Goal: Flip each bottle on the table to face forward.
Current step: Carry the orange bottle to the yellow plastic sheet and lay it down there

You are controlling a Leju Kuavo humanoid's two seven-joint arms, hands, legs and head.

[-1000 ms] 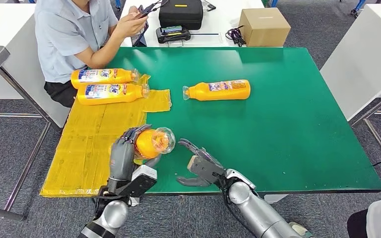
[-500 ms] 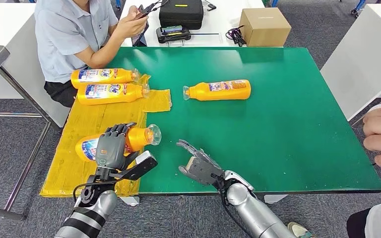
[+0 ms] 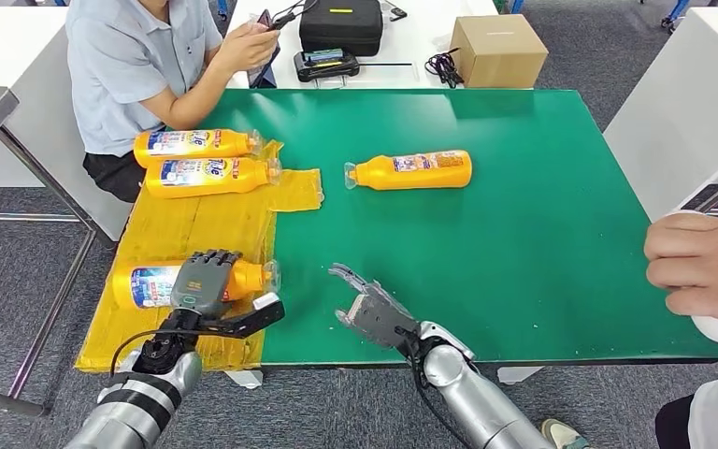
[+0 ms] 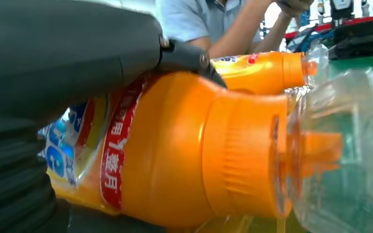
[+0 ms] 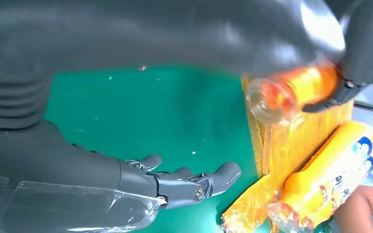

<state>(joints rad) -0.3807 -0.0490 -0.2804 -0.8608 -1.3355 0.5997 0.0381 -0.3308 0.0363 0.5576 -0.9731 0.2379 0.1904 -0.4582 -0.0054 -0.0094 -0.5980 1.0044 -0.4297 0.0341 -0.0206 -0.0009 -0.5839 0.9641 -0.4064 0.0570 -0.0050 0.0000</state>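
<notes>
The left hand grips a bottle on its side above the yellow mat, label up, cap toward the green table. Beside it, the right hand hovers open and empty over the table's near edge. Farther out from the left hand, two placed bottles lie side by side on the mat with labels showing, so they look done. Beyond the right hand, a lone bottle on the green surface seems left to handle.
</notes>
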